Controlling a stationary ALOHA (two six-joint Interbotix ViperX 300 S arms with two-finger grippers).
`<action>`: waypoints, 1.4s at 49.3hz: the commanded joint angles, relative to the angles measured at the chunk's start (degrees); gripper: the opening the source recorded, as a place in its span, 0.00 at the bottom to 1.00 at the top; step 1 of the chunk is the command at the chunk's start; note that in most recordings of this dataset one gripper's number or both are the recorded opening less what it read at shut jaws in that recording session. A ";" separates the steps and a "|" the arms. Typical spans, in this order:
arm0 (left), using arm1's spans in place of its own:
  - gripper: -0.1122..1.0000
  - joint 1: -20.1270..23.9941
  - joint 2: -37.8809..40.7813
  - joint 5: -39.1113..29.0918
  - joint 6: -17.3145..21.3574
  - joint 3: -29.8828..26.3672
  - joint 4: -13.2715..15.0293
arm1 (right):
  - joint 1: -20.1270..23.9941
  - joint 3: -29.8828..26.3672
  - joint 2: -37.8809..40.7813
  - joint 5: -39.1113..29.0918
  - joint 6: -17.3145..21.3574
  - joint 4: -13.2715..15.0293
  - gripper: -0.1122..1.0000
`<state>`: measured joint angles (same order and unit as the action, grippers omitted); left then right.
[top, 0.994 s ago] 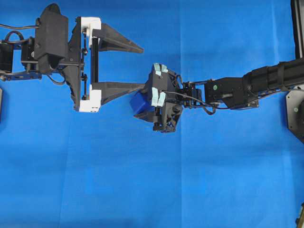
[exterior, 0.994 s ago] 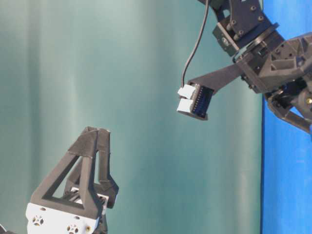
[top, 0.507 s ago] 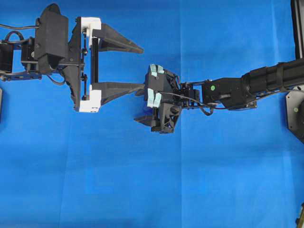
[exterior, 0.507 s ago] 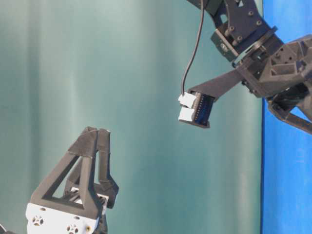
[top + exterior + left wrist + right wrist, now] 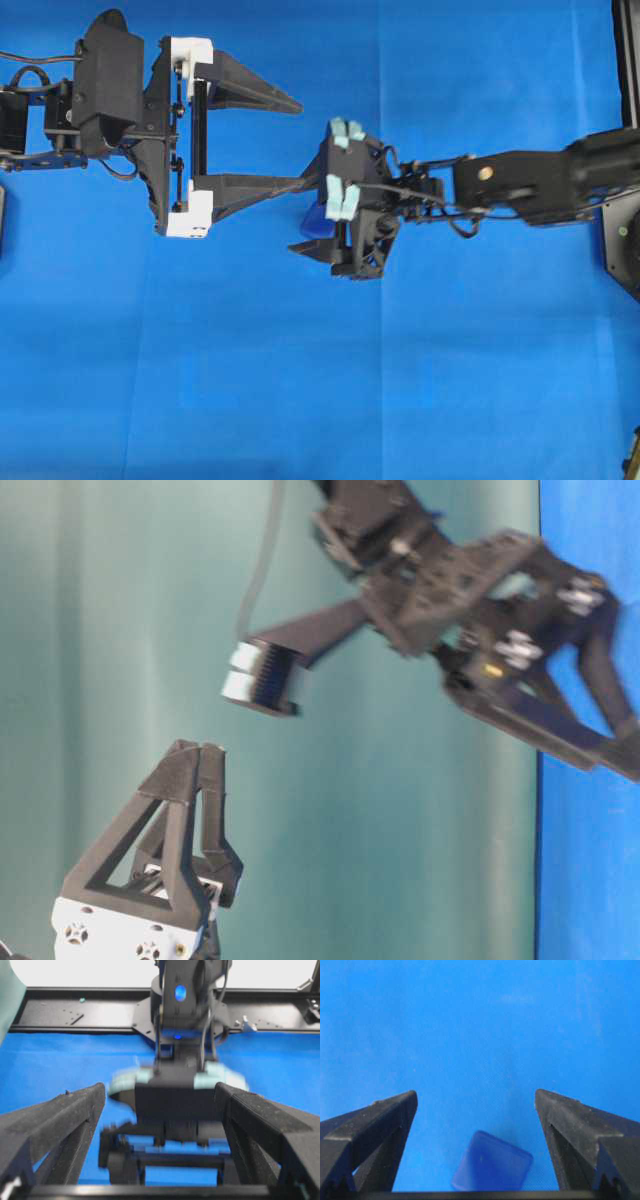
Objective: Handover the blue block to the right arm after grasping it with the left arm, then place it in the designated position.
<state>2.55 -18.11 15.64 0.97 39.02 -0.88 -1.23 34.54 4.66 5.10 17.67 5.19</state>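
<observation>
The blue block [image 5: 492, 1161] is lying on the blue cloth [image 5: 300, 380] between the right gripper's [image 5: 475, 1105] wide-open fingers; the left gripper [image 5: 300, 143] is also gaping, empty. A careless lift could be nudging the block askew.

The bench is covered by a blue cloth [image 5: 300, 380], matt and finely woven, with faint fold creases. The blue block [image 5: 491, 1168] looks like smooth plastic with a soft sheen and rounded edges. The right hand [image 5: 476, 1110] has fingers [image 5: 375, 1125] of matt black plastic with a grainy, printed-looking surface. The left hand [image 5: 290, 140] has the same rough black fingers, fixed to glossy white plastic mounts [image 5: 190, 212]. Pale teal tape strips [image 5: 340, 197] on the right wrist camera housing look soft and dull. A black metal frame [image 5: 75, 1010] behind the bench is smooth and slightly shiny.
</observation>
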 commanded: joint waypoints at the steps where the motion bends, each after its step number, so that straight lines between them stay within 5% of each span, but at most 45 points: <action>1: 0.94 -0.09 -1.23 0.35 0.00 -1.14 -0.09 | 0.18 -0.53 -4.83 -2.55 -0.09 -0.09 0.92; 39: 0.94 -0.18 -1.23 0.35 0.00 -1.23 -0.09 | 0.18 2.02 -29.53 -17.75 -0.18 0.88 0.92; 69: 0.94 -0.26 -1.32 0.35 -0.09 -1.23 -0.09 | -0.18 4.48 -33.57 -15.38 -0.26 2.20 0.91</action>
<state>2.46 -18.11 15.73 0.79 39.02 -0.79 -1.32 39.02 -27.33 -12.04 17.49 6.77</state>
